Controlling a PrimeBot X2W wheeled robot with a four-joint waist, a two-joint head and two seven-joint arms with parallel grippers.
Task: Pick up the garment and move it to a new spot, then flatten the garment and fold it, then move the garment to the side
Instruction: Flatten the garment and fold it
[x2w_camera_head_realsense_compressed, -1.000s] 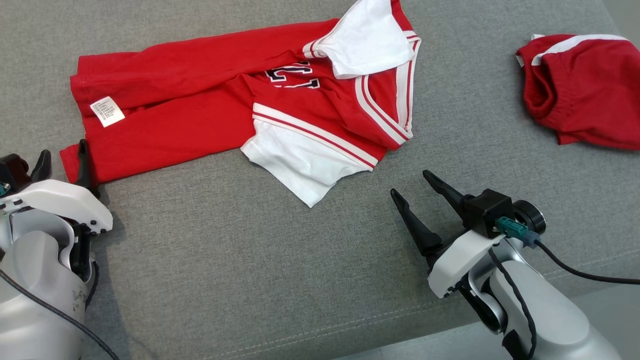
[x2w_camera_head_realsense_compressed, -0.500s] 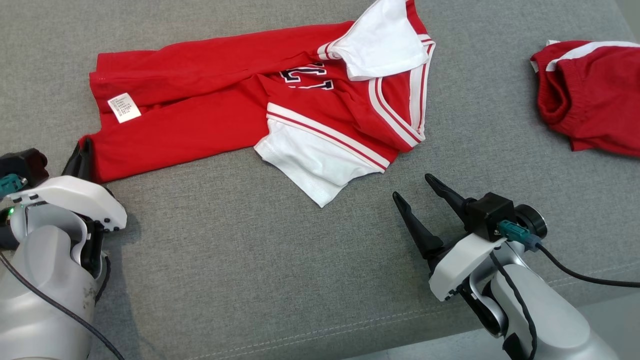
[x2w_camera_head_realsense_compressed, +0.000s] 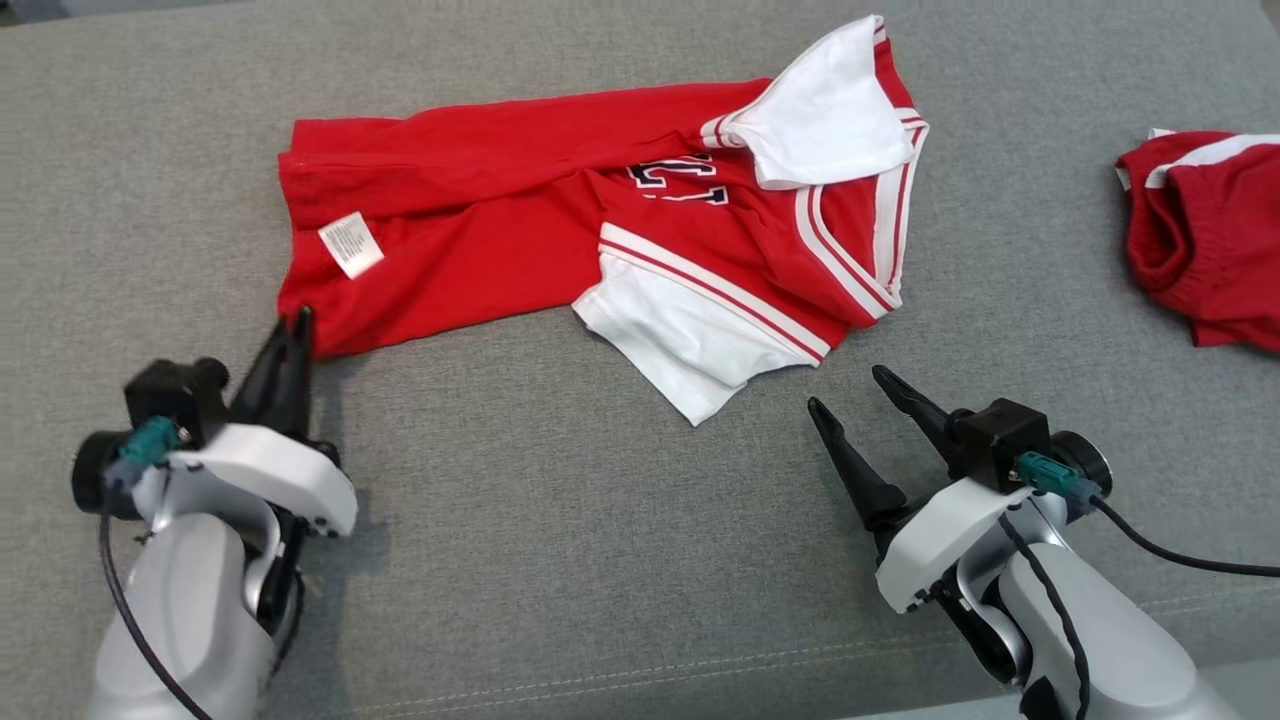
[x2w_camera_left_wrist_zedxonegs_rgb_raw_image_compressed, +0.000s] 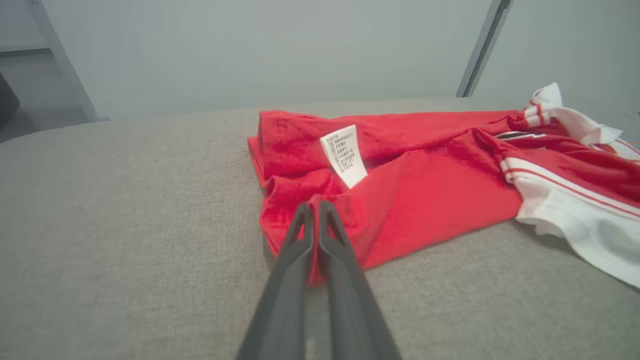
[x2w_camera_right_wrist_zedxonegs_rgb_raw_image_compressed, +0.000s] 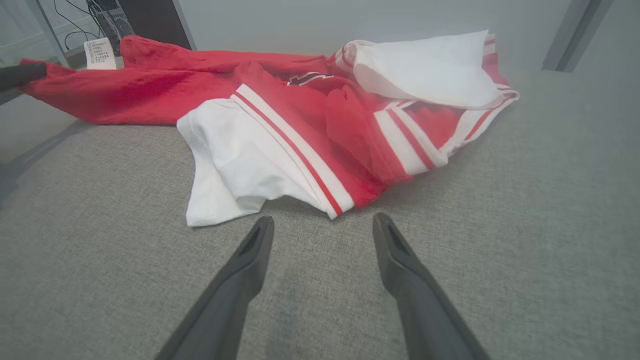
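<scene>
Red cloth is showing between the pressed-together fingers of the left gripper (x2w_camera_head_realsense_compressed: 292, 328), which is pinching the near corner of the garment (x2w_camera_head_realsense_compressed: 480, 230) right at its tips. The rest of the garment is lying crumpled on the grey cushion (x2w_camera_head_realsense_compressed: 560, 560), ahead of that gripper and off to its right. The bite is looking shallow, so in my judgement the corner is at risk of slipping out once the arm starts lifting. It may also be that only the top layer is getting caught, leaving the lower one to peel away.

The right gripper (x2w_camera_head_realsense_compressed: 845, 387) is hovering with fingers spread, holding nothing, with the white sleeve (x2w_camera_head_realsense_compressed: 690, 350) just ahead of its tips. A one-corner lift is likely to leave the folded sleeves dragging and bunching tighter. A second red garment (x2w_camera_head_realsense_compressed: 1200, 230) is lying well apart, off the right gripper's right side, and a wide swing is risking a snag on it.
</scene>
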